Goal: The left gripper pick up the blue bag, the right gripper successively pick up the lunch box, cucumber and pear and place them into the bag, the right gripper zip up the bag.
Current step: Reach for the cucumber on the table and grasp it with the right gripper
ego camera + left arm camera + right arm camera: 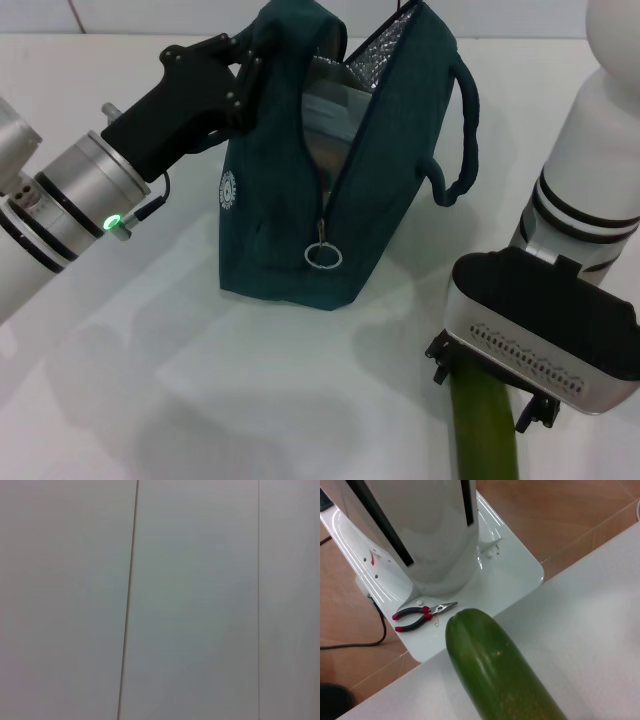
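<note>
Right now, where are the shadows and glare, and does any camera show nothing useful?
Head view: soft shadows spread over the table before the blue bag, its foil lining glinting. Right wrist view: the cucumber is sharp, with glare on the robot's white base. Left wrist view: only blank pale panels.

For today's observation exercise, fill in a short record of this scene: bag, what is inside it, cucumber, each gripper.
bag: dark teal, upright on the table, zip open
inside: lunch box partly visible
cucumber: on the table by its edge, beneath the right gripper
left gripper: holding the bag's top edge
right gripper: over the cucumber, fingers mostly hidden
pear: not visible
</note>
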